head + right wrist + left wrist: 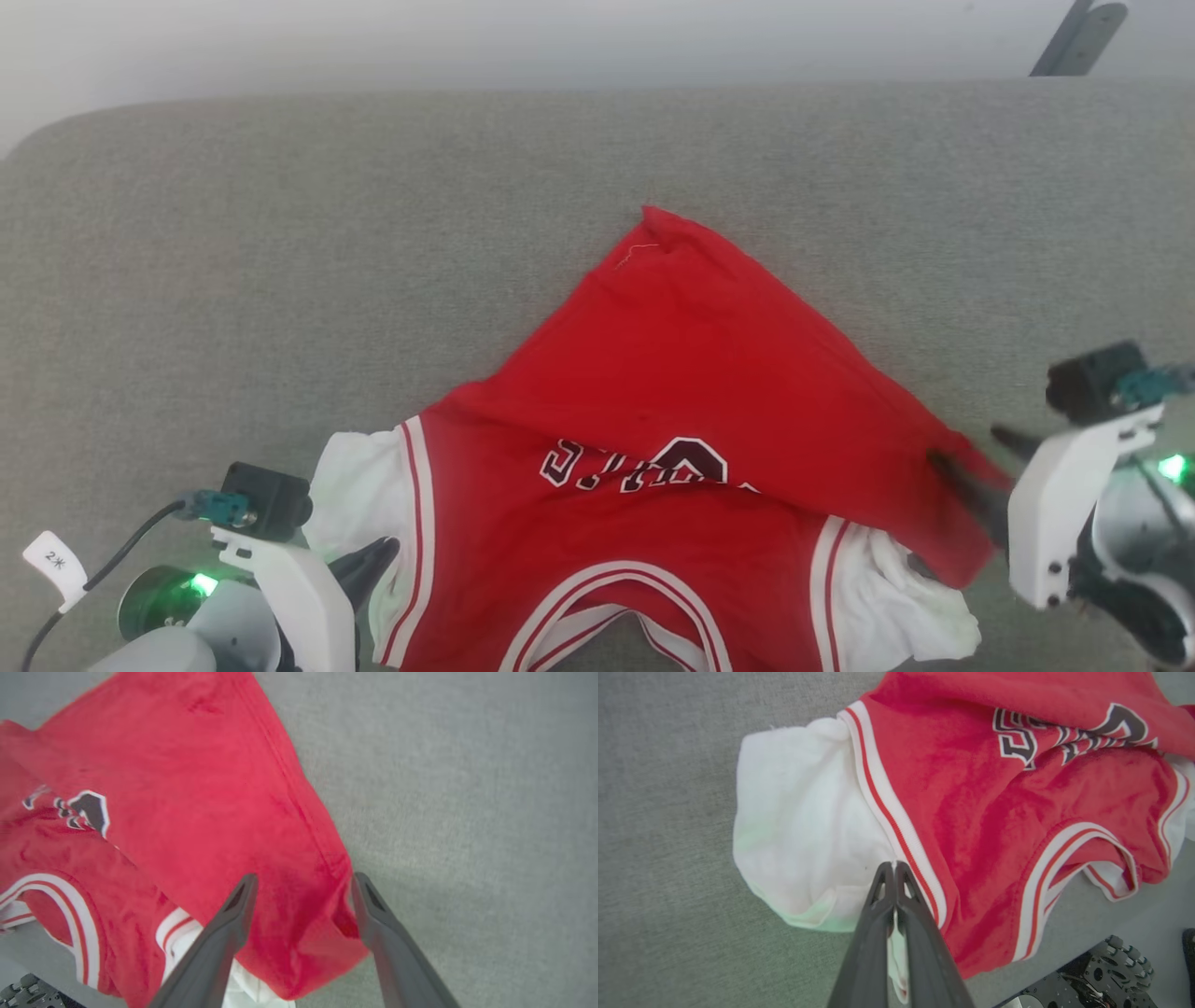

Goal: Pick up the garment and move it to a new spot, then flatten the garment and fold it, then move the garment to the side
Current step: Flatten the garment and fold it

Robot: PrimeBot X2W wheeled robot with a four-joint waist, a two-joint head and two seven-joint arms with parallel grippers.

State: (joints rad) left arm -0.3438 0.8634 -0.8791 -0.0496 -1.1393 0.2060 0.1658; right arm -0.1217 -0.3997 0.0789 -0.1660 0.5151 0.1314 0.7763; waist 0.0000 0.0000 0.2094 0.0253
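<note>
A red jersey-style garment (672,373) lies rumpled on a grey fabric surface (280,233). A red flap is folded over the top of its block lettering, and the collar faces the robot.

At the garment's left white sleeve, the left gripper (372,563) comes in low from the near side, pointing up and to the right into the sleeve hem. The left wrist view shows what the head view hides. The two dark fingers (878,896) are pressed together with a strip of white cloth pinched between them, and their tips sit just beside the sleeve's striped seam.

At the garment's right corner, the right gripper (980,462) reaches in sideways, pointing left. The right wrist view shows its jaws spread wide. One finger lies over the red fold and the other just off its hem, so the corner sits between them ungripped.

Wide grey surface stretches beyond the garment's far peak and out to both sides. The surface's near edge runs just under the collar, and the left wrist view shows a dark wheeled base (1106,970) below that edge.
</note>
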